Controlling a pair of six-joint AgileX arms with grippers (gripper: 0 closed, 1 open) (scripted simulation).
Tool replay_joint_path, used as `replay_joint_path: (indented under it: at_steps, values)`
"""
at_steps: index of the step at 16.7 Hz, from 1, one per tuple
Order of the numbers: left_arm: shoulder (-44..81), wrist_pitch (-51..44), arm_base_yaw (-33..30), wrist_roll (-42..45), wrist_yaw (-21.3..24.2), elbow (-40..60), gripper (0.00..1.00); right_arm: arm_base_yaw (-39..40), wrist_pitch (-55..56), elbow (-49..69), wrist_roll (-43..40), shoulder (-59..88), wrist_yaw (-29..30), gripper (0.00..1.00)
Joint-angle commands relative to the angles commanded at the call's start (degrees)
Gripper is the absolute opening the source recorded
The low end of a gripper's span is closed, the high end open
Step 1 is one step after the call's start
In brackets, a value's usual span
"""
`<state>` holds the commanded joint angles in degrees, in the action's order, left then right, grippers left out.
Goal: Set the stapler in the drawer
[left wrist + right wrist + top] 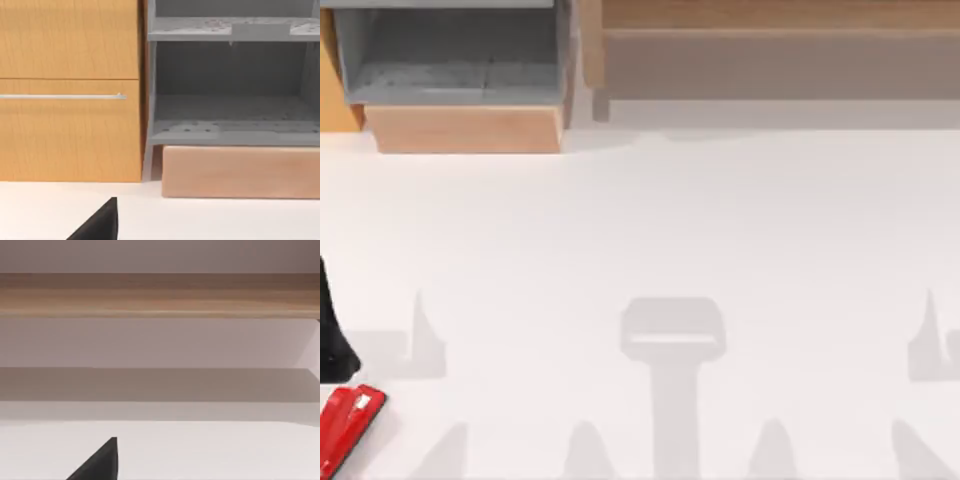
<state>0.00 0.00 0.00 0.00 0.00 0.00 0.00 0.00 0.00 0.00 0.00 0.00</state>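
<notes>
Jaws, left arm: a single dark fingertip shows in the left wrist view, above bare surface; whether they stand wide or narrow I cannot tell. Left gripper [100, 222] holds nothing visible.

Jaws, right arm: likewise one dark fingertip in the right wrist view; spread cannot be told. Right gripper [100, 460] faces the long wooden shelf [160, 295] and looks parked.

Item 1, stapler [345, 425]: red, elongated, with a white mark near one end. Lies flat and at a slant on the white surface [650, 230], well apart from the drawer, toward the near left corner. A dark piece of arm sits just beside it at the left edge of the top view.

Item 2, drawer [455, 75]: shut, tan front panel toward the arms, grey shelf above it bare. An orange-wood cabinet [70, 90] with a thin metal handle stands beside it.

Item 3, shelf: long, wooden, on the other side of the drawer from the cabinet.

Step in hand, as judged: the start; stapler not yet grasped, drawer still shut.

Next move calls for: left arm bringing its jaws down over the stapler, turned across its slanted body, closing on the narrow sides, then carrying it to the drawer once that is open.
</notes>
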Motion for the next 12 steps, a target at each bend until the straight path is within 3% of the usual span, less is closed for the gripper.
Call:
replay_joint_path:
  at_steps: [6, 12]
  values:
    - [5.6, 2.7, 0.5, 3.9, 1.8, 2.4, 1.00, 0.0, 0.0, 0.0, 0.0, 0.0, 0.0, 1.00]
    - [28.7, 14.2, 4.4, 19.9, 7.5, 13.0, 1.00, 0.0, 0.0, 0.0, 0.0, 0.0, 0.0, 1.00]
